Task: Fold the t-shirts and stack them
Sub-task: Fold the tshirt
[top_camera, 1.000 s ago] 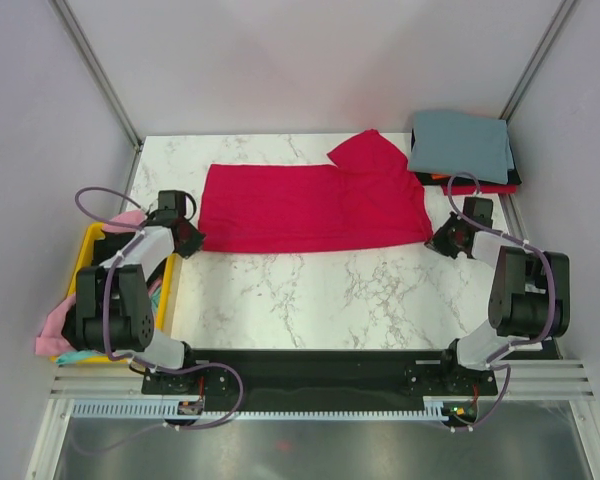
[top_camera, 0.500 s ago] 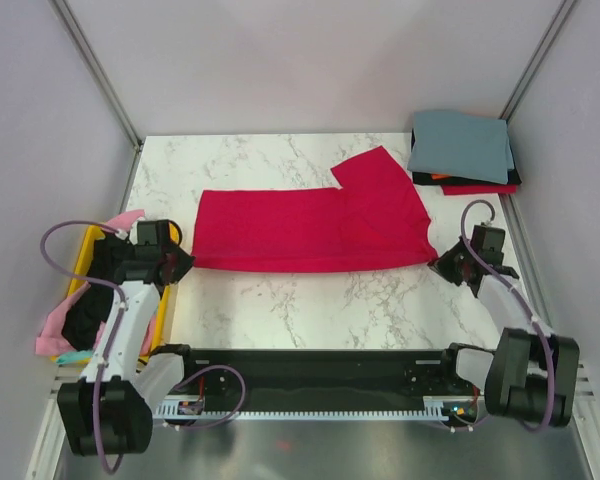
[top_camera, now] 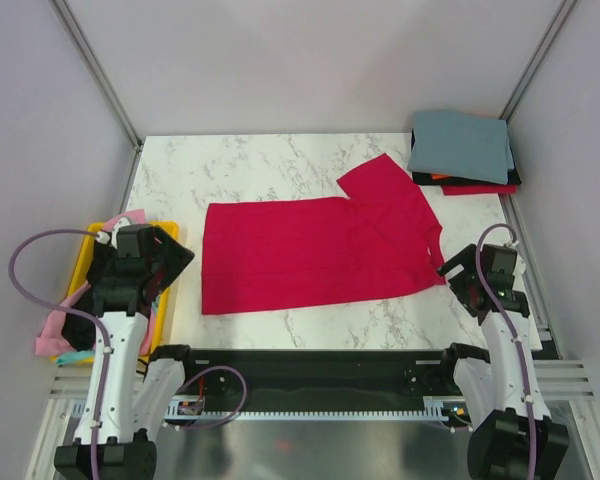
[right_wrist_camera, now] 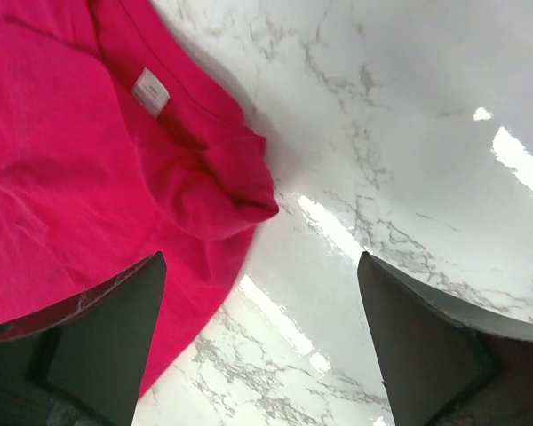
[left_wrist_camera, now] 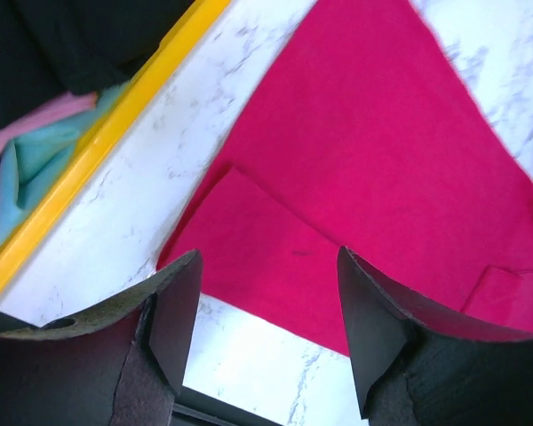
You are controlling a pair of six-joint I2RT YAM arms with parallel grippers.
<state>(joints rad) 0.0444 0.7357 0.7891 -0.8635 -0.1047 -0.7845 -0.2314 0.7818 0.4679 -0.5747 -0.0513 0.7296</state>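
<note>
Since a second ago both arms have drawn back toward the near edge, and the crimson t-shirt [top_camera: 310,255] lies flatter mid-surface, hem toward the left edge. The jaws of the left arm [top_camera: 115,330] and right arm [top_camera: 502,315] stand spread and empty. The cloth looks limp and light, and the hem corners are probably best to pinch. The folded stack [top_camera: 460,148] at the far right corner hides its lower shirts.

Matt red cloth shirt [top_camera: 310,252] on a glossy marble-look table [top_camera: 280,165]; smooth yellow plastic bin [left_wrist_camera: 115,133]; matt black fingers [left_wrist_camera: 173,306]

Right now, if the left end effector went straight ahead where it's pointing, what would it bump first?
Probably the red t-shirt: its folded corner lies straight ahead of the open left end effector. How far away it is, I can't tell.
</note>
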